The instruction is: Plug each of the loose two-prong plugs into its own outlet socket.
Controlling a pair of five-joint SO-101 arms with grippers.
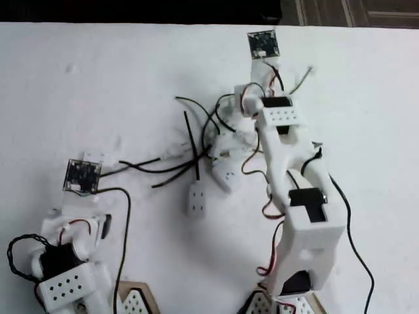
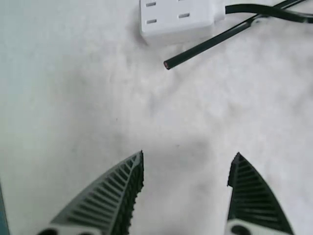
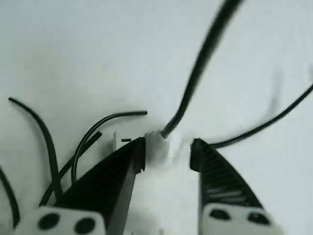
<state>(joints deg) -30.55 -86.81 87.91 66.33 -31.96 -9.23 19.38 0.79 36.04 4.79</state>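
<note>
A white two-prong plug [image 3: 155, 146] lies on the table with its black cable [image 3: 200, 68] leading away. My right gripper [image 3: 166, 148] stands open around it; the plug rests against one finger [image 3: 128, 164], with a small gap to the other. In the high view the right arm [image 1: 283, 121] stretches to the tangle of cables near mid-table. Two white outlet sockets [image 1: 196, 198] [image 1: 226, 175] lie there side by side. My left gripper [image 2: 186, 161] is open over bare table, well short of an outlet socket [image 2: 178, 17] and a loose cable end [image 2: 167, 64].
Several black cables [image 1: 196, 131] cross at the middle of the white table [image 1: 98, 85]. The left arm [image 1: 72, 255] sits at the near left corner. Its own black lead [image 1: 124, 222] runs beside it.
</note>
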